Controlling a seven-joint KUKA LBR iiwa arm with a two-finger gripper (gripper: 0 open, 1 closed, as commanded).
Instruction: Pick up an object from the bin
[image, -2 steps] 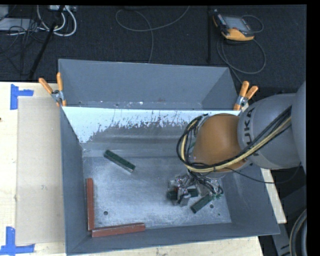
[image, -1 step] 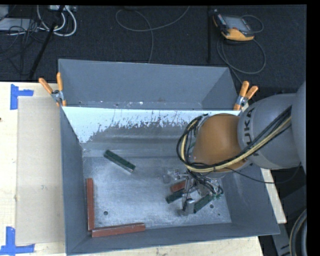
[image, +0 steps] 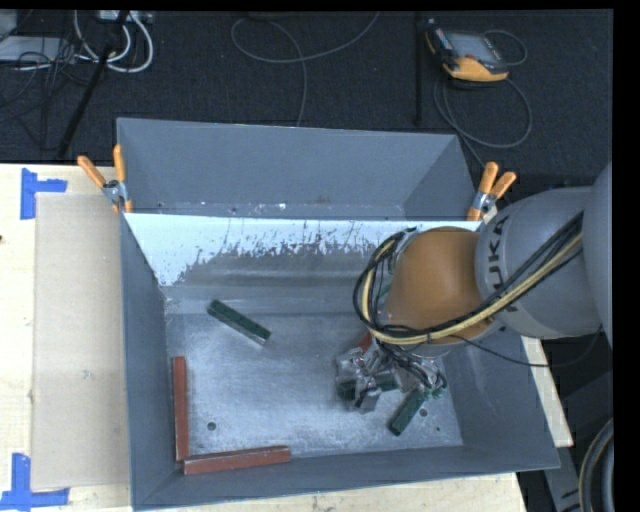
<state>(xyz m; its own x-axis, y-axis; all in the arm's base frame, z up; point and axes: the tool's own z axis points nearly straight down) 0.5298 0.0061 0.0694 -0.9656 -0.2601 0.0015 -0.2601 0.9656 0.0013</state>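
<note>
My gripper (image: 362, 384) is low over the bin floor at the right, under the arm's orange cover. A dark green flat bar (image: 405, 412) lies tilted just to its right, close against it; whether they touch cannot be made out. A second dark green bar (image: 238, 322) lies on the floor toward the back left, well away from the gripper.
A reddish-brown wooden strip (image: 180, 405) runs along the bin's left wall, and another reddish-brown strip (image: 237, 460) lies along the front wall. The arm with its cables overhangs the bin's right side.
</note>
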